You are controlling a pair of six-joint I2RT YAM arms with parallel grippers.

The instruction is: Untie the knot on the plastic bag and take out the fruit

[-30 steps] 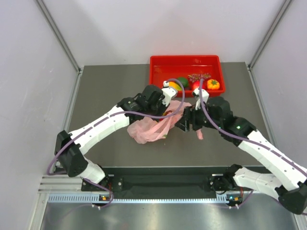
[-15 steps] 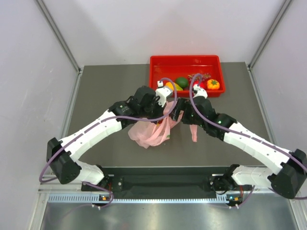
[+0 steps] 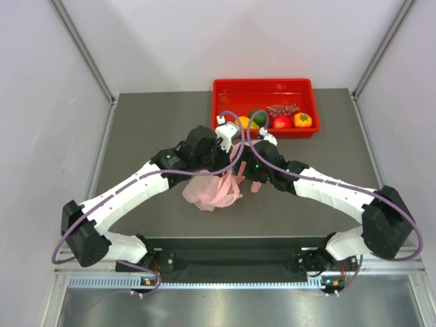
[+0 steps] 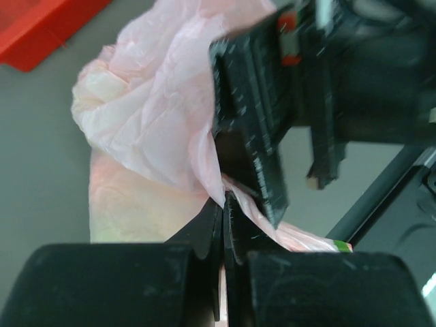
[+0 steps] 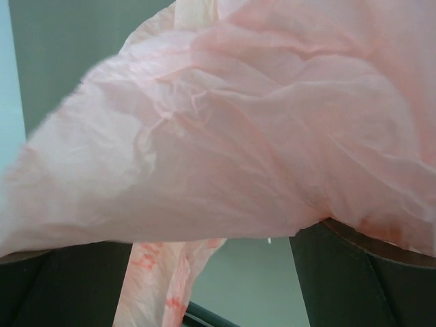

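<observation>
As the right gripper (image 5: 211,272) has swung in against the left gripper (image 4: 223,204), its jaws gape around the plastic bag (image 3: 208,194), which the left pinches shut just ahead; untying looks imminent

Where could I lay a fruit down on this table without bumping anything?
The table is bare at far left, between the wall and the red tray, and at right, between the tray and the right arm. A patch lies by the near edge, between the arms. The middle is crowded: both arms meet over the plastic bag.
</observation>
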